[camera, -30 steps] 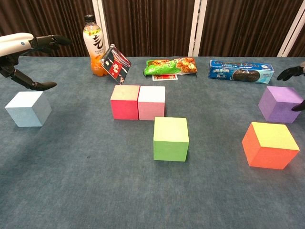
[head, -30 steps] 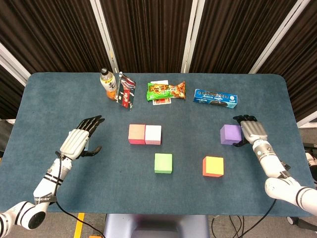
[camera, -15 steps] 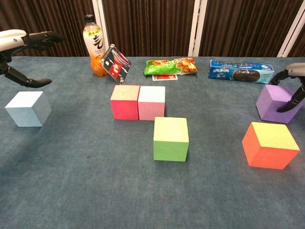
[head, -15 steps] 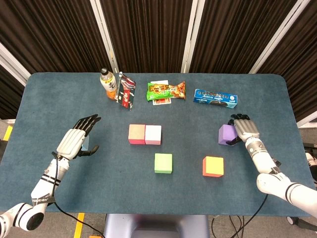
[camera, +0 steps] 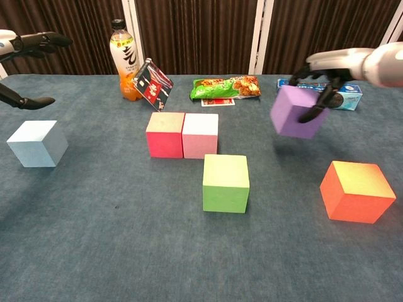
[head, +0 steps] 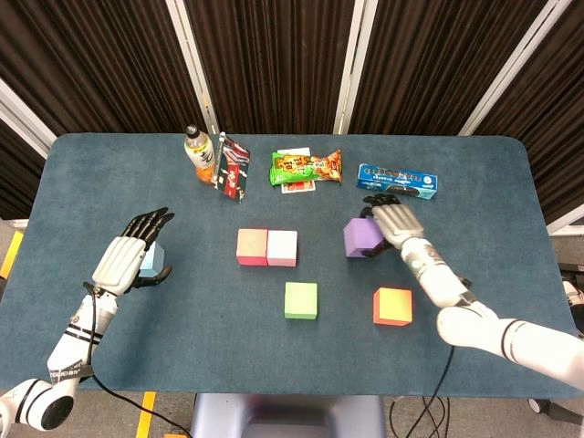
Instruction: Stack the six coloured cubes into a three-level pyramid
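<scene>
My right hand (head: 394,222) (camera: 323,78) grips the purple cube (head: 362,237) (camera: 295,111) and holds it in the air, right of the pink cube (head: 281,247) (camera: 200,135). The red cube (head: 252,246) (camera: 165,134) touches the pink one's left side. In front stand the green cube (head: 300,300) (camera: 225,183) and the orange cube (head: 392,307) (camera: 357,190). The light blue cube (camera: 37,143) (head: 150,260) sits at the left, partly hidden in the head view under my left hand (head: 127,260), which hovers above it with fingers spread.
Along the table's far side are an orange drink bottle (head: 198,154), a red-and-black packet (head: 233,169), a green snack bag (head: 306,169) and a blue biscuit box (head: 397,181). The blue table (head: 274,365) ends close in front.
My right hand closed on the purple cube, lifted it and carried it left toward the pink cube. My left hand drew back slightly over the light blue cube.
</scene>
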`<move>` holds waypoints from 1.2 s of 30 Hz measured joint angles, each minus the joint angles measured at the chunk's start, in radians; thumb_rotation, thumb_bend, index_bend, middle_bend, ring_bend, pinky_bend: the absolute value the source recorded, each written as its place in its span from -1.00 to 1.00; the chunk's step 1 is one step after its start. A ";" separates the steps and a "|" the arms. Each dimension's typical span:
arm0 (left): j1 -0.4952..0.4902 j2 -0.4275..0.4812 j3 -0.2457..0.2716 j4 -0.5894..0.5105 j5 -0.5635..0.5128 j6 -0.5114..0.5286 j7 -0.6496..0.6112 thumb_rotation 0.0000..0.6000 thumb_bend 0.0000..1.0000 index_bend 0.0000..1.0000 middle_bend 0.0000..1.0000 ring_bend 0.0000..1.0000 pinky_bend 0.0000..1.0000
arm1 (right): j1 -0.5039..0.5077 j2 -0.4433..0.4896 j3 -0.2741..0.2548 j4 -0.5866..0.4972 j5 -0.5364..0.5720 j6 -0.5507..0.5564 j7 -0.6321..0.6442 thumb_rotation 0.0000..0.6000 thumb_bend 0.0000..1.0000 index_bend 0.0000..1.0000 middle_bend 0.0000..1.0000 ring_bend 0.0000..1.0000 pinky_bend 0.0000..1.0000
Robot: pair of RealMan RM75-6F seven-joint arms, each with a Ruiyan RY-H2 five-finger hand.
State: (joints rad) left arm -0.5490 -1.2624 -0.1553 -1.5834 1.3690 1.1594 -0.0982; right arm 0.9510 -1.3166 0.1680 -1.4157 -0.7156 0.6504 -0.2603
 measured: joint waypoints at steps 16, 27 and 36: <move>0.014 -0.005 0.019 0.068 0.033 -0.005 -0.089 1.00 -0.31 -1.00 -1.00 -1.00 -0.85 | 0.228 -0.220 -0.029 0.094 0.362 0.058 -0.240 1.00 -0.46 0.05 -0.60 -0.87 -0.74; 0.013 -0.014 0.023 0.111 0.048 -0.016 -0.142 1.00 -0.31 -1.00 -1.00 -1.00 -0.85 | 0.285 -0.297 -0.033 0.161 0.459 0.080 -0.314 1.00 -0.46 0.00 -0.60 -0.87 -0.74; 0.010 -0.023 0.023 0.125 0.050 -0.023 -0.155 1.00 -0.31 -1.00 -1.00 -1.00 -0.85 | 0.297 -0.323 -0.031 0.191 0.484 0.067 -0.333 1.00 -0.46 -0.08 -0.60 -0.87 -0.75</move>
State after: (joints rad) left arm -0.5391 -1.2853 -0.1321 -1.4588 1.4192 1.1364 -0.2530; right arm 1.2477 -1.6396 0.1374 -1.2250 -0.2318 0.7176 -0.5932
